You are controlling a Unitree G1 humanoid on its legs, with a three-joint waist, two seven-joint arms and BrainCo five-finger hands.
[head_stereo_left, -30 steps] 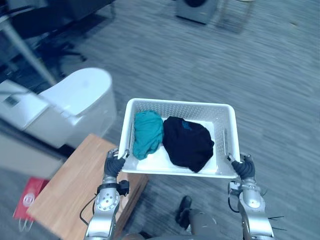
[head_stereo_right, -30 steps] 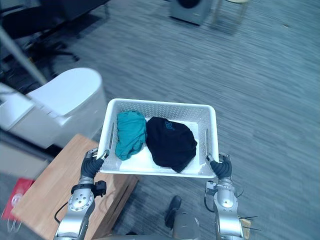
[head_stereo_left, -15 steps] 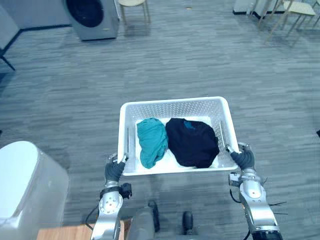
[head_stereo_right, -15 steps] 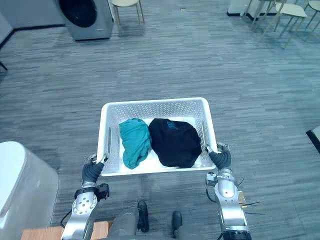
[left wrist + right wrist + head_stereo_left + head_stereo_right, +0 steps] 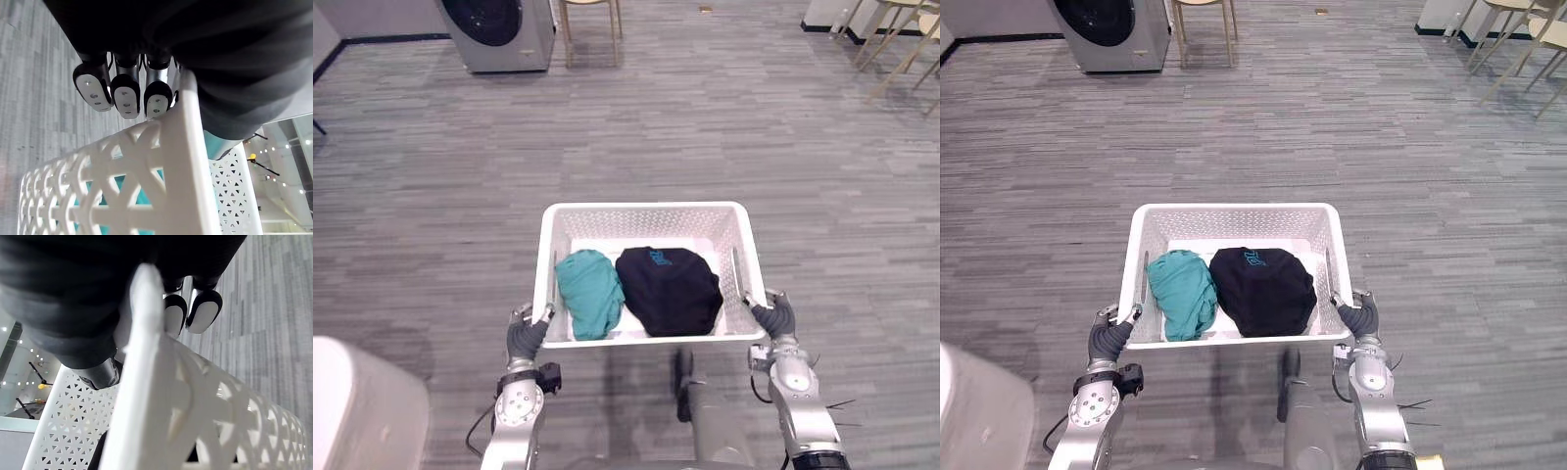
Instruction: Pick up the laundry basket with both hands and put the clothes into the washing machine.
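A white perforated laundry basket (image 5: 646,219) is held up in front of me above the floor. Inside lie a teal garment (image 5: 588,292) on the left and a black garment (image 5: 668,290) on the right. My left hand (image 5: 526,339) is shut on the basket's near left rim, its fingers (image 5: 126,93) curled over the edge. At the near right corner my right hand (image 5: 776,319) grips the rim the same way, its fingertips (image 5: 201,313) showing past the rim. A grey washing machine (image 5: 499,31) with a dark round door stands far off at the upper left.
Grey carpeted floor lies all around. A white rounded object (image 5: 357,406) is at the lower left corner. A wooden stool (image 5: 590,20) stands beside the washing machine, and chair legs (image 5: 891,29) show at the upper right.
The camera has swung round: the wooden table has slid out of view, the white object has slid to the lower left corner and the washing machine has come further into view. Both hands keep their hold on the basket.
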